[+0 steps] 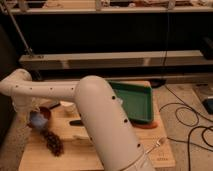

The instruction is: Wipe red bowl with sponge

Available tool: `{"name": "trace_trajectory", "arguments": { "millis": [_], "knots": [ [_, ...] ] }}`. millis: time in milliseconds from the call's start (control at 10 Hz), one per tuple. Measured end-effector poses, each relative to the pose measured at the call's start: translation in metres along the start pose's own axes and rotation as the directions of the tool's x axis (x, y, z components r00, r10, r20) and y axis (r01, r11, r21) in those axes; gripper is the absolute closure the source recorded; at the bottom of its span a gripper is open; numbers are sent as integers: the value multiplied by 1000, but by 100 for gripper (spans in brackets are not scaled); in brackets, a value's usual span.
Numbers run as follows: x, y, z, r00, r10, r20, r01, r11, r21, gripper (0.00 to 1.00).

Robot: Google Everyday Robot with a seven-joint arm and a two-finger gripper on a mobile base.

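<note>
My gripper (pixel 33 116) hangs at the far left of the wooden table, at the end of the white arm that sweeps in from the bottom centre. It is shut on the sponge (pixel 38 120), a small light-blue pad. The sponge hangs in the air over the red bowl (pixel 46 113), a small round bowl with a dark reddish inside, standing at the table's left edge. The arm hides much of the table's middle.
A white cup (pixel 68 106) stands right of the bowl. A green tray (pixel 134 100) lies at the back right, with an orange-red sliver (pixel 146 125) at its front edge. A dark brown cluster (pixel 53 142), a black stick (pixel 77 122) and a fork (pixel 159 143) lie on the table (pixel 40 157). Cables (pixel 187 117) cross the floor at right.
</note>
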Motion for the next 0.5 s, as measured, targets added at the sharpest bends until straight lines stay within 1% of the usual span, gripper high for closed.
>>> {"name": "trace_trajectory", "arguments": {
  "millis": [200, 400, 500],
  "knots": [
    [-14, 19, 0, 999, 52, 1, -52, 998, -26, 100],
    [-19, 40, -5, 995, 98, -11, -98, 994, -45, 100],
    [-20, 54, -10, 993, 120, -20, -121, 991, -57, 100]
  ]
}}
